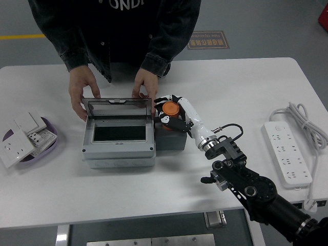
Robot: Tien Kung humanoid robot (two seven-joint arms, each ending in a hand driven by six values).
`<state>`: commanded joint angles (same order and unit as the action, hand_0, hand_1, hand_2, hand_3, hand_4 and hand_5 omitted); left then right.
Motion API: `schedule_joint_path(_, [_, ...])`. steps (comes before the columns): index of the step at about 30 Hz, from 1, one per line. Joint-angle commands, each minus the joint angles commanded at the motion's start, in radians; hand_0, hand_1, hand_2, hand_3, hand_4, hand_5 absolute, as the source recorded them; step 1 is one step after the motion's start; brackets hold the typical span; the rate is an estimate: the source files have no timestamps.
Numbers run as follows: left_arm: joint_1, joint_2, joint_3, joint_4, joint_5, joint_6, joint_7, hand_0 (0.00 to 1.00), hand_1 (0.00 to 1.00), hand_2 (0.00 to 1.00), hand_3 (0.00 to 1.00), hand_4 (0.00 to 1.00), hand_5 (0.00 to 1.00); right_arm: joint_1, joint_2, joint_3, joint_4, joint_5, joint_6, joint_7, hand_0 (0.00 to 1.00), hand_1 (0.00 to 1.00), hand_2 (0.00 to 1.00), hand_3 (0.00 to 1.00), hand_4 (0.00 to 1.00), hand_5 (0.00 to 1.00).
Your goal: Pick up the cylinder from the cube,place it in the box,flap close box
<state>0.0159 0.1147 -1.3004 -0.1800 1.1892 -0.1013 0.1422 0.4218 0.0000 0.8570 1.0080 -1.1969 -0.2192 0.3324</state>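
1. Cylinder [170, 108]: short, round, orange, smooth matte top; sits on the cube just right of the box, with the fingers of the right hand curled around its sides.
2. Cube [171, 137]: dark grey, flat-faced block with squared edges; stands on the table touching the right wall of the box.
3. Right hand [171, 114]: white shell segments with black joints and fingertips; clamped on the cylinder from the right. A black, jointed metal forearm with a looped cable runs back to the lower right corner.
4. Box [119, 141]: light grey plastic enclosure, rectangular with rounded corners; a dark rectangular opening shows in its top face.
5. Lid [119, 108]: translucent smoky flap with a grey frame, hinged at the far edge of the box and standing raised.
6. Person's hands [84, 89]: one at each far corner of the lid, touching its upper edge; dark denim sleeves above.
7. Table [241, 92]: white, smooth, rounded corners.
8. Purple tray [51, 128]: shallow round dish at the left edge, holding white wall-switch plates.
9. Power strip [287, 154]: white, long, multi-socket, at the far right, well apart from the box; its coiled white cable lies beside it.
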Motion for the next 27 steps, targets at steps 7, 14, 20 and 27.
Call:
schedule_joint_path(7, [0.001,-0.002,0.007,0.000,-0.008,0.000,-0.004,0.635,0.666,0.591,0.648,0.709,0.269,-0.013,-0.009,0.052,0.060,-0.008,-0.036,0.010,0.393,0.383,0.386,0.324,0.002,0.002])
schedule_joint_path(14, [0.008,-0.005,0.002,0.000,-0.007,0.001,-0.002,0.635,0.666,0.591,0.648,0.710,0.269,-0.049,-0.049,0.081,0.206,-0.083,-0.078,-0.041,0.357,0.347,0.355,0.300,0.002,0.002])
schedule_joint_path(20, [0.008,-0.004,-0.005,0.000,-0.001,0.001,-0.001,0.635,0.666,0.592,0.648,0.710,0.268,-0.036,-0.039,0.005,0.334,-0.197,-0.101,-0.125,0.234,0.298,0.346,0.293,0.002,0.002])
schedule_joint_path(27, [0.007,-0.003,-0.006,0.000,0.000,0.001,0.001,0.635,0.666,0.592,0.647,0.711,0.269,0.018,0.000,-0.097,0.385,-0.409,-0.087,-0.268,0.088,0.226,0.335,0.288,0.002,0.002])
